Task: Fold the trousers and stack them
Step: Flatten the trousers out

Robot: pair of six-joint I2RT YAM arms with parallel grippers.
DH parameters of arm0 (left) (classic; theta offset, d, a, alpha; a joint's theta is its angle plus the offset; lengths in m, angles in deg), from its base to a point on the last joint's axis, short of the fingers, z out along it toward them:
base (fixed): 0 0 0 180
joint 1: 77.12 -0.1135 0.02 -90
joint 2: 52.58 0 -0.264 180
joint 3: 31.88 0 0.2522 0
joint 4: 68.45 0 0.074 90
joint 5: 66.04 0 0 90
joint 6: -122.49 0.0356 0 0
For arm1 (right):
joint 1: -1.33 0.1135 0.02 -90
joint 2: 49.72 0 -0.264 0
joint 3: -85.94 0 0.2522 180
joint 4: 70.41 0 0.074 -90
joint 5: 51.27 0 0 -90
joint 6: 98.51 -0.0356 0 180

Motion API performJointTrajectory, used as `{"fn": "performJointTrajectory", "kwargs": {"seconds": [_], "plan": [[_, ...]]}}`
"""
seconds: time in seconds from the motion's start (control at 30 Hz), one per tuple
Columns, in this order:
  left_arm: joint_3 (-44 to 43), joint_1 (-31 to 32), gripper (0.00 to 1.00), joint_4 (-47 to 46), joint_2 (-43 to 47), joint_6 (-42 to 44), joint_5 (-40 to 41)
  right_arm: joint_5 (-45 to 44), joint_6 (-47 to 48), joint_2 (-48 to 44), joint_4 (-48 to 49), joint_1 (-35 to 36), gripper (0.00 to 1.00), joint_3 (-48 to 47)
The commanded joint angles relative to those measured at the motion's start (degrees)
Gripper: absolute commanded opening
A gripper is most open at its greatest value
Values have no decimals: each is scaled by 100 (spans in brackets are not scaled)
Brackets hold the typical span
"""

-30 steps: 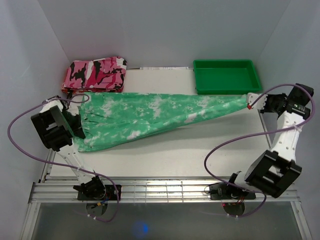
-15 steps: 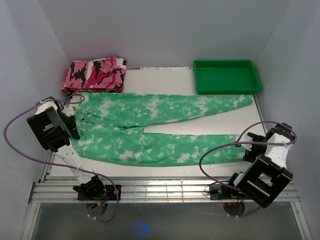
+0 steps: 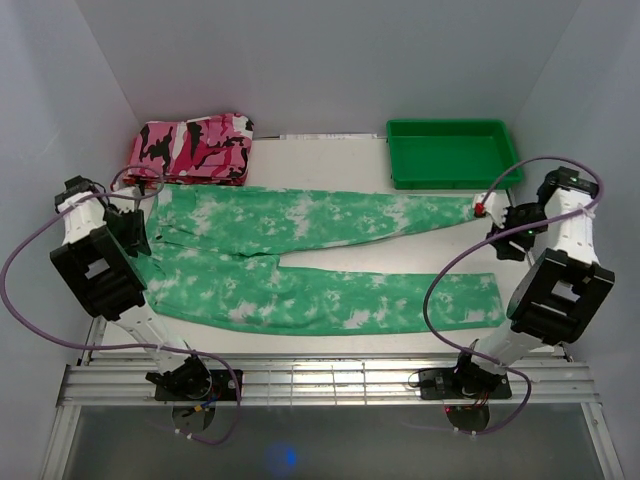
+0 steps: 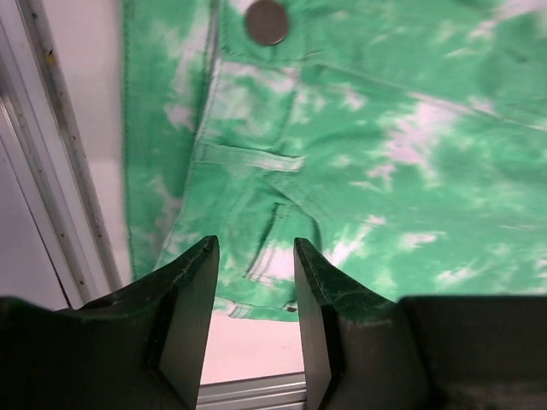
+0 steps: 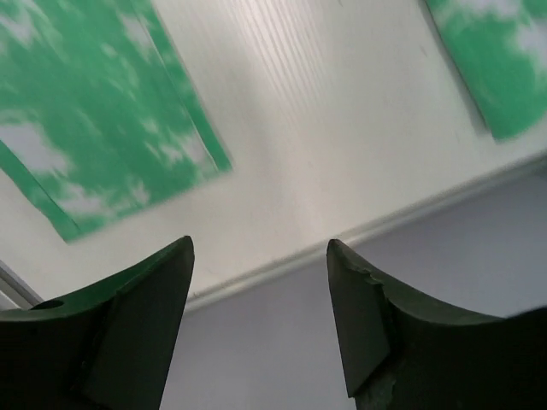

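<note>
Bright, even white light throughout; shadows are faint and soft. Beyond the right gripper (image 5: 259, 248) the trousers (image 5: 94, 111) and table (image 5: 291, 145) smear with motion blur. Ahead of the left gripper (image 4: 255, 243) the trousers are sharp, while its dark fingers (image 4: 192, 316) look slightly soft

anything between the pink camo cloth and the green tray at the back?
Nothing: in the top view, only bare table runs from the pink camo cloth to the green tray; the trousers lie nearer.
</note>
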State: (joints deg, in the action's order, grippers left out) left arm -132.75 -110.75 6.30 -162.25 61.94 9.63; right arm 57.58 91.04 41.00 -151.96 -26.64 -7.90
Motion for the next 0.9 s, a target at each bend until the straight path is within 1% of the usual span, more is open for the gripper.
{"fn": "performJointTrajectory", "kwargs": {"seconds": [0.0, 0.03, 0.07, 0.1, 0.13, 0.2, 0.23, 0.27, 0.33, 0.4, 0.43, 0.47, 0.5, 0.53, 0.57, 0.63, 0.67, 0.73, 0.8, 0.83, 0.87], "plan": [[-8, 110, 51, -70, 560, 9, -948, 567, -1619, 166, -596, 826, 64, 235], [45, 146, 50, -96, 569, -70, -1036, 567, -1718, 174, -508, 958, 61, 368], [184, 207, 48, -209, 587, -167, -1133, 550, -1815, 157, -290, 1177, 54, 518], [281, 234, 47, -280, 613, -255, -1160, 515, -1912, 157, -166, 1266, 52, 824], [387, 251, 45, -394, 631, -395, -1195, 462, -2008, 165, -51, 1346, 48, 975], [747, 286, 41, -544, 631, -528, -1160, 278, -2106, 192, 291, 1487, 45, 1265], [879, 287, 40, -736, 666, -685, -1108, 129, -2106, 201, 397, 1496, 40, 1553], [1150, 287, 36, -834, 675, -747, -968, 32, -2141, 201, 676, 1513, 38, 1878], [1424, 287, 32, -1097, 710, -888, -827, -214, -2211, 175, 1029, 1522, 37, 2231], [1827, 278, 28, -1282, 762, -1064, -520, -644, -2308, 78, 1670, 1487, 34, 2600], [1960, 278, 23, -1474, 780, -1151, -327, -811, -2308, 52, 1873, 1461, 33, 2785], [2074, 260, 20, -1537, 798, -1326, -108, -1161, -2308, -27, 2057, 1400, 31, 3126], [2188, 243, 17, -1555, 815, -1389, 208, -1347, -2317, -63, 2468, 1338, 30, 3295], [2381, 208, 12, -1607, 859, -1442, 359, -1532, -2291, -89, 2577, 1259, 29, 3418], [2487, 103, 9, -1660, 929, -1486, 491, -1777, -2238, -115, 2647, 1050, 28, 3593], [2672, -3, 5, -1687, 1157, -1513, 772, -1859, -2133, -159, 2657, 794, 26, 3648], [2708, -73, 1, -1687, 1228, -1495, 887, -2042, -2115, -229, 2631, 601, 25, 3674], [2726, -144, 0, -1670, 1386, -1443, 1019, -2035, -1922, -326, 2317, 486, 25, 3683], [2638, -188, 0, -1565, 1430, -1337, 897, -1668, -1843, -493, 1999, 450, 26, 3430], [2577, -188, 2, -1451, 1431, -1276, 757, -1213, -1773, -511, 1528, 476, 29, 3228], [2367, -179, 6, -1337, 1413, -1214, 530, -947, -1790, -468, 1323, 502, 30, 2974]]}}
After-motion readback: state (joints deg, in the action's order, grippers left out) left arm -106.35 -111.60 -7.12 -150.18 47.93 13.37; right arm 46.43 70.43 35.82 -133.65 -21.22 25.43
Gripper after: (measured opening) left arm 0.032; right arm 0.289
